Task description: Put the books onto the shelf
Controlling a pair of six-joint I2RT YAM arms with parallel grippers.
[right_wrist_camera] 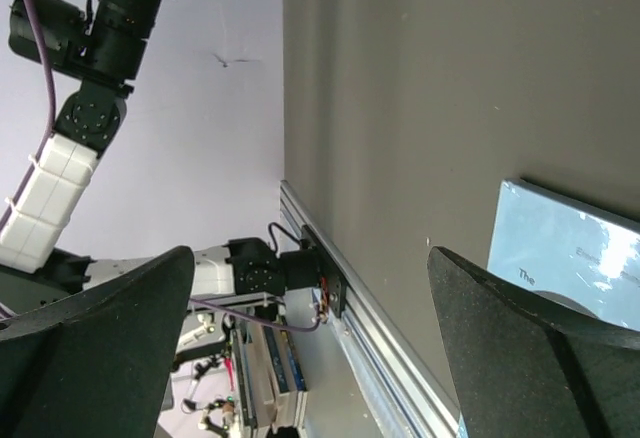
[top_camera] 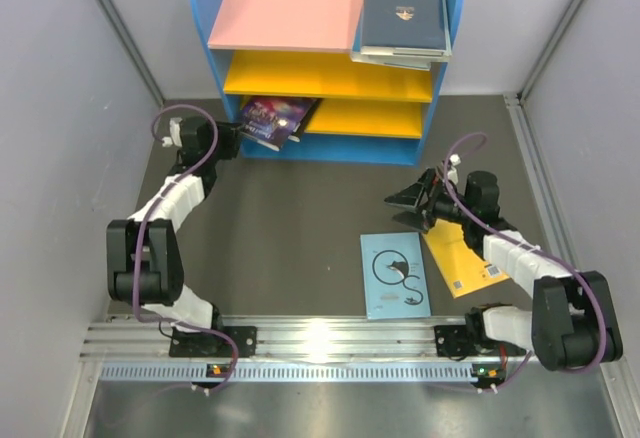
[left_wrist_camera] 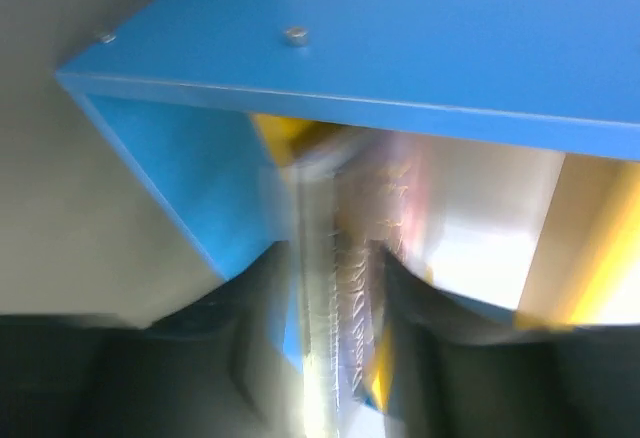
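Note:
The shelf stands at the far edge, with a dark navy book on its pink top over paler books. A purple galaxy book sticks out of the lowest opening. My left gripper is at that book's near left corner. In the blurred left wrist view the book runs edge-on between the fingers of the left gripper, under the blue shelf panel; a clamp cannot be made out. My right gripper hangs open and holds nothing, above a light blue swirl book and a yellow-orange book.
Grey walls close in the dark table on the left, right and back. An aluminium rail with both arm bases runs along the near edge. The right forearm lies over part of the yellow-orange book. The left arm shows in the right wrist view.

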